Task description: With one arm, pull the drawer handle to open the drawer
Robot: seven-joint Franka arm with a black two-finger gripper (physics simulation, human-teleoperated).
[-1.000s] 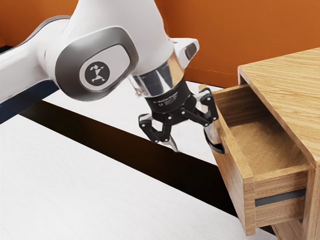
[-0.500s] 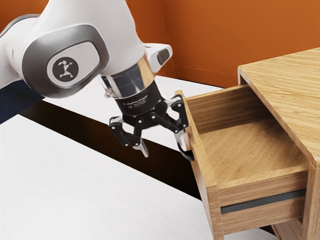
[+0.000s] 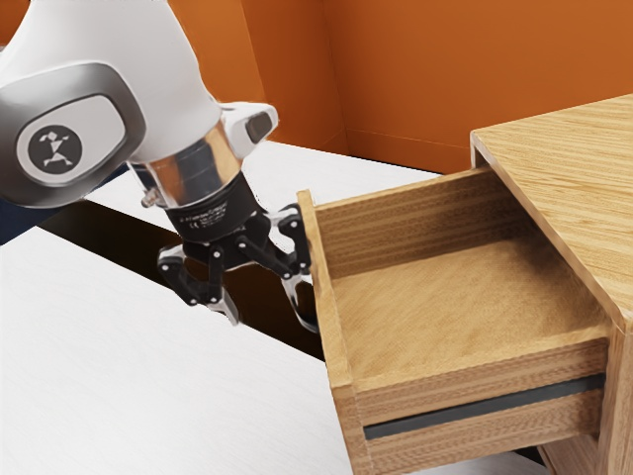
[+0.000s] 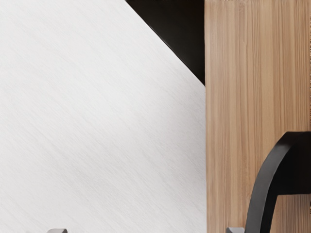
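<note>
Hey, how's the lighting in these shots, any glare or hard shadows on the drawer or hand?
Exterior view: even light, drawer inside plainly lit, no hard shadow; a bright sheen sits on the silver ring above the hand. Wrist view: flat light on the white table and drawer front, no glare; the black handle reads dark.

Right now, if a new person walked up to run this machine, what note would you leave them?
End effector: open, fingers spread, one finger at the drawer front where the black handle sits. It is hooking the handle, not clamping it.
Drawer: pulled well out of the wooden cabinet, so its inner floor and walls are in plain sight.
Done: the drawer is open.
Left: probably very little. Pull a bit more only if you want it fully out, then ease the finger clear of the handle and back the arm away.
</note>
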